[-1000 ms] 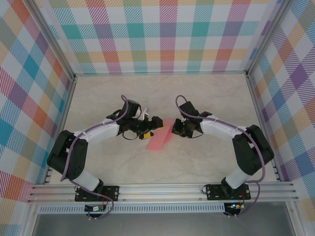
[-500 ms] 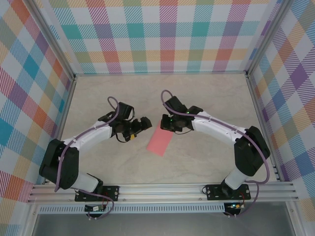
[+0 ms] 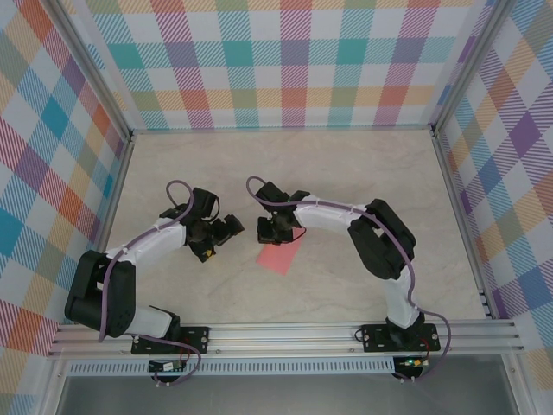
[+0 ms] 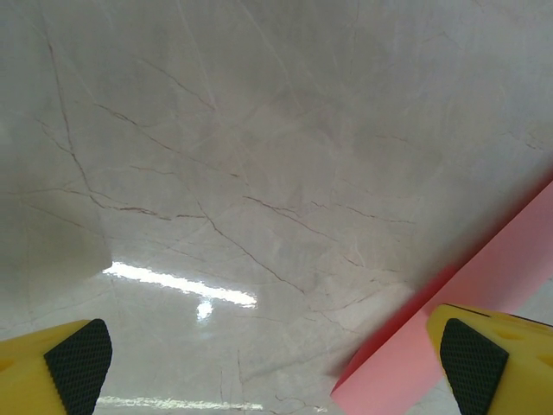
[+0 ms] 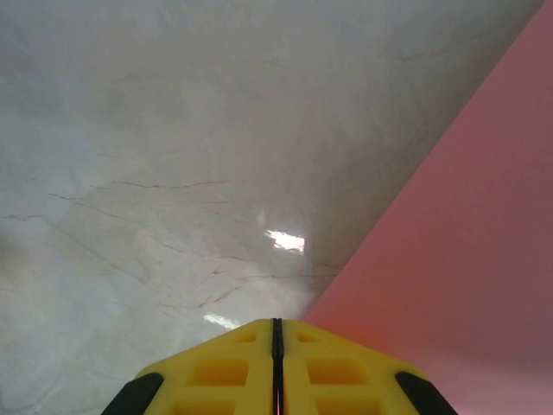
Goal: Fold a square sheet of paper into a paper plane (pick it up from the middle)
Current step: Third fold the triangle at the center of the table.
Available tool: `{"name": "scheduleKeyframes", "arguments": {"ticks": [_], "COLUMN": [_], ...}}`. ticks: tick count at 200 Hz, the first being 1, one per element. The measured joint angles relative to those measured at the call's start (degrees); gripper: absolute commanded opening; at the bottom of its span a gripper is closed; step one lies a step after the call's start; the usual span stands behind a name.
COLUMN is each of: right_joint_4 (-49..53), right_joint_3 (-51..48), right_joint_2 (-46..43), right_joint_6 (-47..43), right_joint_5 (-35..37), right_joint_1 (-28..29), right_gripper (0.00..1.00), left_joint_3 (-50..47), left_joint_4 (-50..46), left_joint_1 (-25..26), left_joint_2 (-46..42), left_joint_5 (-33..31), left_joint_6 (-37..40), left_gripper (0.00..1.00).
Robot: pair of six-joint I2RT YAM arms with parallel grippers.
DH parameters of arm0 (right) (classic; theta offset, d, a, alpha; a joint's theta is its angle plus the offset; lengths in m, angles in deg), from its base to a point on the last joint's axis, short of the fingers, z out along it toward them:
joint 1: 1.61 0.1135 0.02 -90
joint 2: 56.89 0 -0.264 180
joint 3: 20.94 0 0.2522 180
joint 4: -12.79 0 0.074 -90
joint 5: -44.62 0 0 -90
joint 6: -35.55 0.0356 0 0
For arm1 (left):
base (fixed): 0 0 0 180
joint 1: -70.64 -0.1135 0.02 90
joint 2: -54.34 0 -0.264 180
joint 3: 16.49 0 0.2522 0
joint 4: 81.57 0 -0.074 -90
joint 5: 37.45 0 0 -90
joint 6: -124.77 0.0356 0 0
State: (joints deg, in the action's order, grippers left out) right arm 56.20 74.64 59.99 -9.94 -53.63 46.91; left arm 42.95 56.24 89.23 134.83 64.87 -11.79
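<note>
The salmon-pink sheet of paper (image 3: 279, 257) lies folded over on the marble table, its far end under my right gripper (image 3: 275, 231). In the right wrist view the yellow jaws are shut tight at the paper's left edge (image 5: 467, 259), right gripper (image 5: 276, 322) low over it; I cannot tell whether it touches. My left gripper (image 3: 223, 233) stands just left of the paper, wide open with nothing between its fingers. In the left wrist view the left gripper (image 4: 275, 350) frames bare table, and the paper's corner (image 4: 484, 303) lies beside the right fingertip (image 4: 471, 363).
The marble tabletop (image 3: 363, 181) is walled by plaid panels at the back and on both sides. An aluminium rail (image 3: 285, 337) runs along the near edge by the arm bases. Both forearms reach toward the table's middle.
Both grippers have moved left. The right gripper slid along the paper toward its near-left part and now covers more of it. The left gripper drew back from the paper.
</note>
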Motion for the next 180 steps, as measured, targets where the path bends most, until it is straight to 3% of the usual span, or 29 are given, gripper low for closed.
{"name": "scheduleKeyframes", "arguments": {"ticks": [55,121,152,180], "right_joint_4": [-0.02,-1.25,0.46,-1.16], "right_joint_3": [-1.25,-13.55,-16.76,-18.99], "right_joint_2": [0.63,-6.71,-11.54,-20.17], "right_joint_6": [-2.97,-19.32,-21.79,-17.94], "right_joint_5": [-3.98,-7.08,-6.75,-5.99], "right_joint_1": [0.48,0.52,0.48,-0.26], "right_gripper": [0.10,0.14,0.28,0.41], "left_joint_3": [0.00,-0.11,-0.26,-0.26], "left_joint_4": [0.07,1.57,4.68,8.44], "left_joint_1": [0.00,-0.02,0.52,2.25], "left_joint_2": [0.00,-0.35,-0.35,-0.33], "left_joint_5": [0.74,3.80,6.88,9.79], "left_joint_6": [-0.11,1.16,1.25,1.29], "left_gripper": [1.00,0.99,0.93,0.78]}}
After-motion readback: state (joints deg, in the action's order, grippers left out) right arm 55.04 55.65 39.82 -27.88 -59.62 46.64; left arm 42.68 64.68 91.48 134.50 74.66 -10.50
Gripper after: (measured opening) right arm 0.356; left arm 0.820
